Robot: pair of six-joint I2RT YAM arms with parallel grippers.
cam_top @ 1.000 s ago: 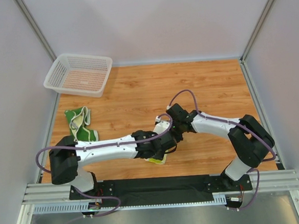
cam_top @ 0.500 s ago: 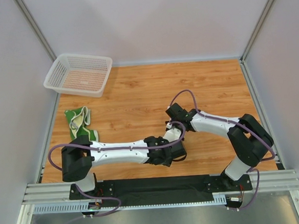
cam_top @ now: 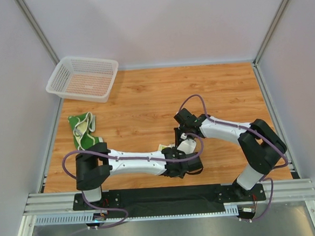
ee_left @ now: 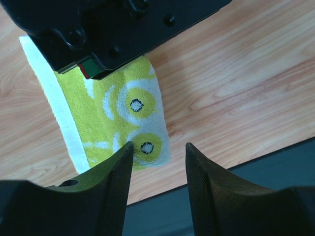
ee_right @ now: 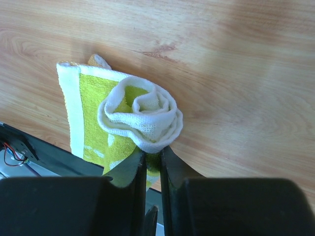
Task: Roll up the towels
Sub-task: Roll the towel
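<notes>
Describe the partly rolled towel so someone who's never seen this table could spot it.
On the wooden table, look near the middle of its near edge. The yellow-green towel lies there, one end wound into a spiral pinched by the right gripper. Unlike the dark green and cream towel crumpled at the left, it is bright lime with white rings.

1. The basket (cam_top: 82,79) sits at the far left corner of the table (cam_top: 145,97)
2. A bunched towel (cam_top: 84,131) lies in front of it, near the left edge
3. A half-rolled towel (ee_right: 140,115) lies centrally near the front edge, with the left gripper (ee_left: 157,153) over its near end and the right gripper (ee_right: 152,156) at its roll
</notes>
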